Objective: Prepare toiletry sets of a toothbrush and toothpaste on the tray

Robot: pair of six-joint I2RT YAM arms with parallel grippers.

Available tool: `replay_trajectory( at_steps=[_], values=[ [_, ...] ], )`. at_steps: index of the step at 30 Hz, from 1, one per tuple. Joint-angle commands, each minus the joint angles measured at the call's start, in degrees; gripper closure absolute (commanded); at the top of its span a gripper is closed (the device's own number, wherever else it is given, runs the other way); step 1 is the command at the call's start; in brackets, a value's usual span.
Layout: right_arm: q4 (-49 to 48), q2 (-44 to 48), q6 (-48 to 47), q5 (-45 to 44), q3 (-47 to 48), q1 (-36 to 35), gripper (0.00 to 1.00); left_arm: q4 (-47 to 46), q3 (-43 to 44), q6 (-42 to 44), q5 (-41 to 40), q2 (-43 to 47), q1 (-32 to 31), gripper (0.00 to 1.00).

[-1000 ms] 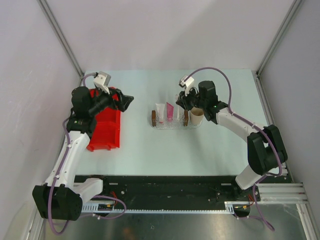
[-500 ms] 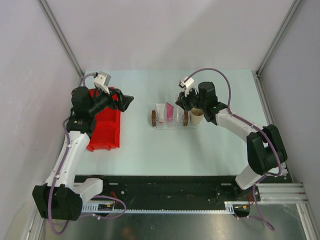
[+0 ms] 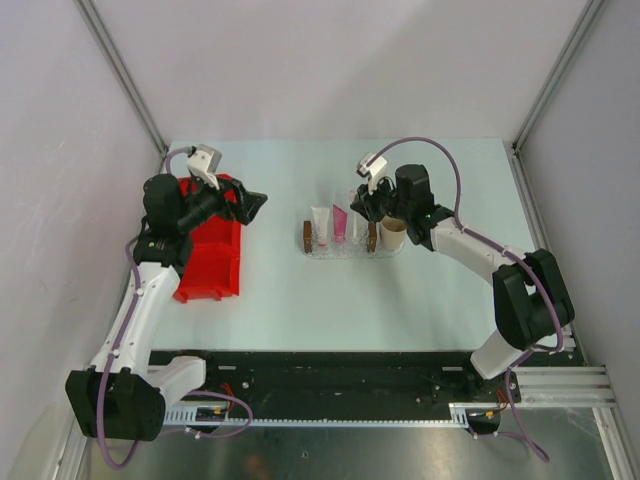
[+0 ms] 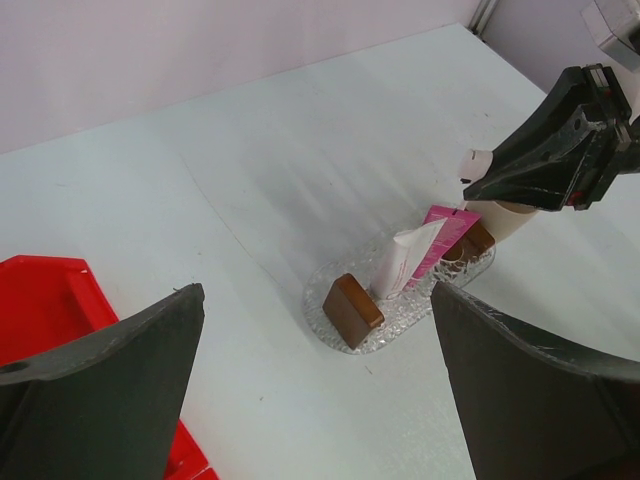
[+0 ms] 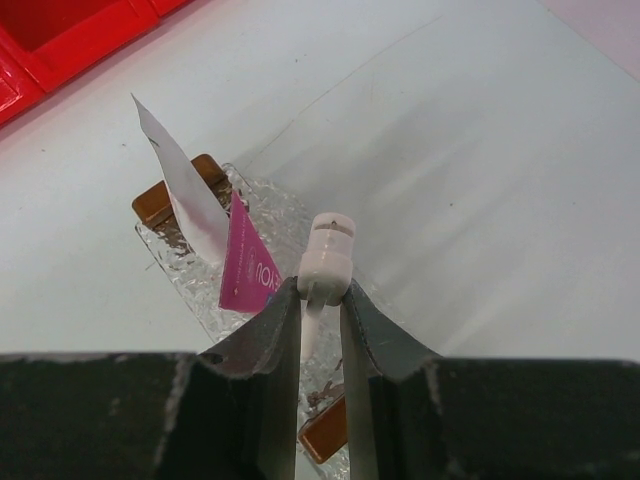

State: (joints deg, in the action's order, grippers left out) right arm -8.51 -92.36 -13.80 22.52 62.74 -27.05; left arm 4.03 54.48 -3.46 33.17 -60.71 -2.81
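Observation:
The clear tray (image 3: 345, 250) lies mid-table with a brown block (image 3: 308, 236) at each short end. A white tube (image 3: 320, 225) and a magenta-pink tube (image 3: 340, 222) stand tilted in it. My right gripper (image 3: 361, 210) hovers over the tray's right half, shut on the thin white toothbrush (image 5: 328, 255), which hangs upright between the fingers with its thick end on top. The pink tube (image 5: 250, 265) and the white tube (image 5: 185, 190) are just to its left. My left gripper (image 3: 254, 205) is open and empty above the red bin, facing the tray (image 4: 400, 325).
A red divided bin (image 3: 212, 255) sits at the left under the left arm. A tan paper cup (image 3: 393, 233) stands against the tray's right end, right under the right wrist. Grey walls close in the table on three sides.
The right gripper has stayed put over the tray with the toothbrush still in it. The left arm has not moved.

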Motion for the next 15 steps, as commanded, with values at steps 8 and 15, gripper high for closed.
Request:
replay_trajectory(
  at_steps=[8, 15],
  values=[
    [-2.0, -1.2, -2.1, -1.4, 0.0, -0.8, 1.0, -1.4, -0.2, 1.1, 1.3, 1.0, 0.8, 0.0],
    [-2.2, -1.3, -2.3, -1.6, 0.0, -0.8, 1.0, -1.5, -0.3, 1.0, 1.3, 1.1, 1.0, 0.0]
  ],
)
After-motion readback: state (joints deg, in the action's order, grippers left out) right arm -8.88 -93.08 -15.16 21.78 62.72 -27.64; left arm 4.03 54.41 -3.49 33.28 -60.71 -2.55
